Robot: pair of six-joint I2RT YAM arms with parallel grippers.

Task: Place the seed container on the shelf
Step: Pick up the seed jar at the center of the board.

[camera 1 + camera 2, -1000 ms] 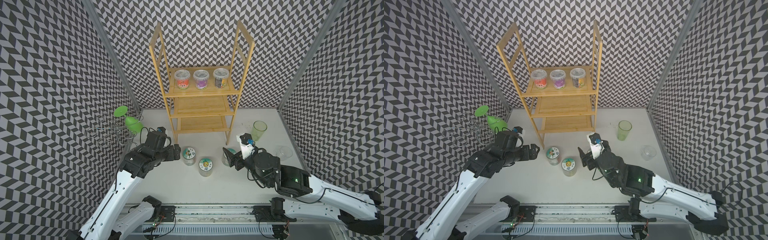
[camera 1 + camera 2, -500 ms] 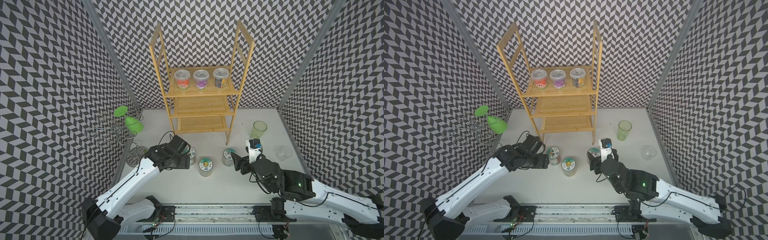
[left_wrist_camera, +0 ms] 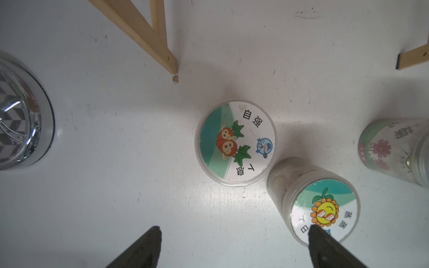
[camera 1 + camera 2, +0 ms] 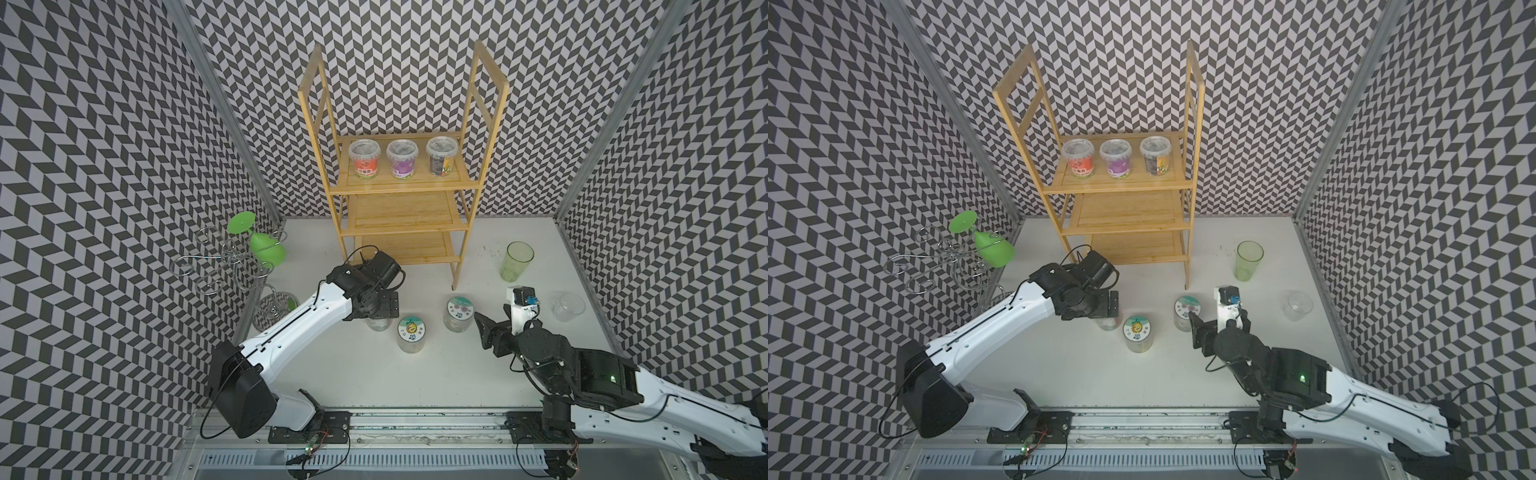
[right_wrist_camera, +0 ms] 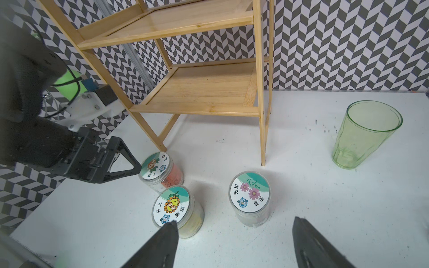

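Black-and-white chevron walls [image 4: 104,166] enclose the white tabletop [image 4: 374,374] on three sides; aluminium posts [image 4: 223,108] stand at its back corners.

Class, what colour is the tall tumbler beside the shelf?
The tumbler is see-through green; right wrist view.

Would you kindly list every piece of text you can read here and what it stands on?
"自强": carrot jar lid; second pair unclear.
"蒸蒸", "日上": sunflower jar lid.
"无束": pink-flower jar lid; second pair apparently "无拘".
"菊": side label of the pink-flower jar; rest cut off.
Labels of the three tubs on the shelf: too small to read.
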